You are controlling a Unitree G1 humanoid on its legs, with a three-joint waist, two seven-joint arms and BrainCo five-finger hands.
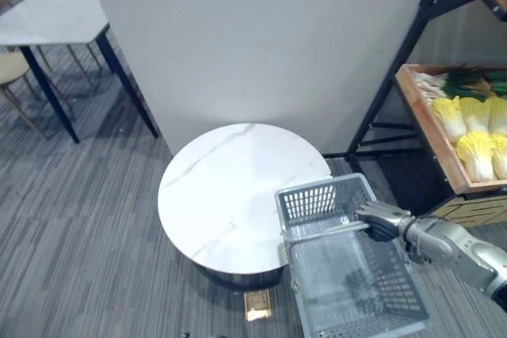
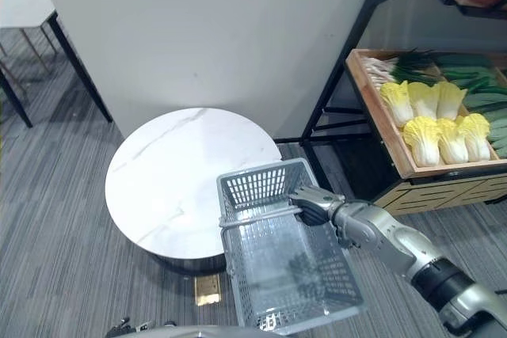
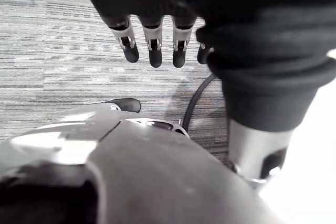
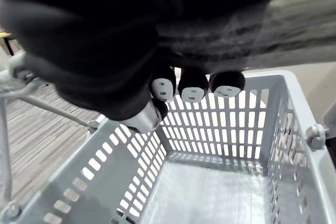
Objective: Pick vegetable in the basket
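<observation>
- The cabbages (image 2: pixel 436 128) lie in two rows in the wooden crate (image 2: pixel 371 104), in its corner nearest the basket. Long green stalks (image 2: pixel 412 65) lie at the crate's far end.
- Each cabbage looks light for its bulk. The white base should be firm, while the yellow leaf tops are soft and bruise easily.
- The best hold is probably low around the firm base, fingers on one side and thumb on the other. The frilly top would likely tear or slip out.
- They lie touching one another, so the outermost one at the crate's rim looks easiest to lift free.
- The crate sits on a black-framed shelf (image 2: pixel 348 61), to the right of the basket and well apart from it.
- The basket (image 2: pixel 253 184) is grey plastic with slotted walls and is empty. It hangs at the near right edge of the round table (image 2: pixel 182 172), and I cannot tell whether it touches the top.
- The right hand (image 2: pixel 313 203) has its fingers (image 4: pixel 191 85) curled round the wire handle (image 2: pixel 261 219) at the basket's right side and carries it.
- The left hand (image 3: pixel 152 45) hangs over the carpet with fingers straight, slightly apart and holding nothing. It is the one free to reach.
- A white panel (image 2: pixel 206 29) stands behind the table.
</observation>
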